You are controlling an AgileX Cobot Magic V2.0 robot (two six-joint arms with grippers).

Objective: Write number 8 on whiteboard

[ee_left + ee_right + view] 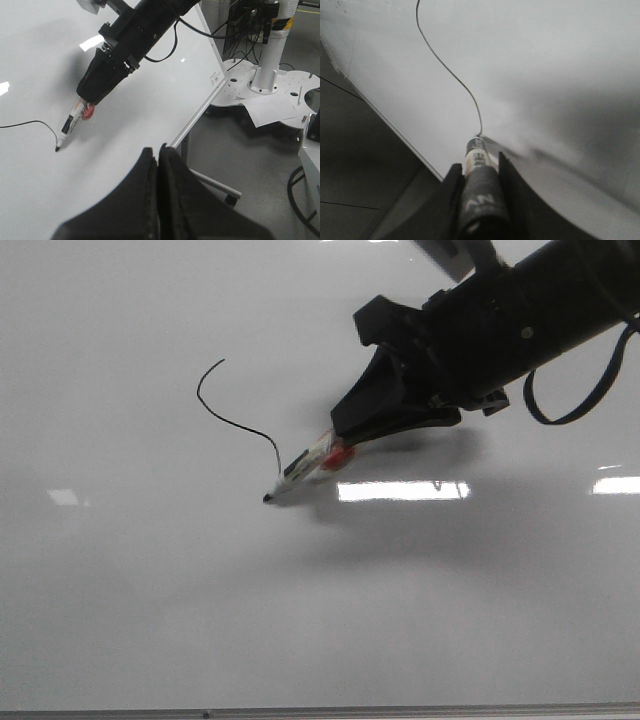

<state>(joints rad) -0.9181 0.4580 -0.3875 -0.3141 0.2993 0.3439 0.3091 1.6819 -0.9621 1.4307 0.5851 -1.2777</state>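
Note:
The whiteboard (150, 590) fills the front view, glossy and pale. On it is a thin black open curve (225, 420), the number 8's line as it stands: a hook at the top, then a sweep down to the right. My right gripper (345, 435) is shut on a white marker (300, 468) with a red band, its black tip on the board at the curve's lower end. The right wrist view shows the marker (477, 152) between the fingers and the line (445, 67). My left gripper (159, 152) is shut and empty, over the board's edge.
Bright rectangular light reflections (403, 490) lie on the board. The board's metal frame edge (197, 112) and leg show in the left wrist view, with a white round stand base (260, 95), a paper sheet (272, 110) and grey floor beyond.

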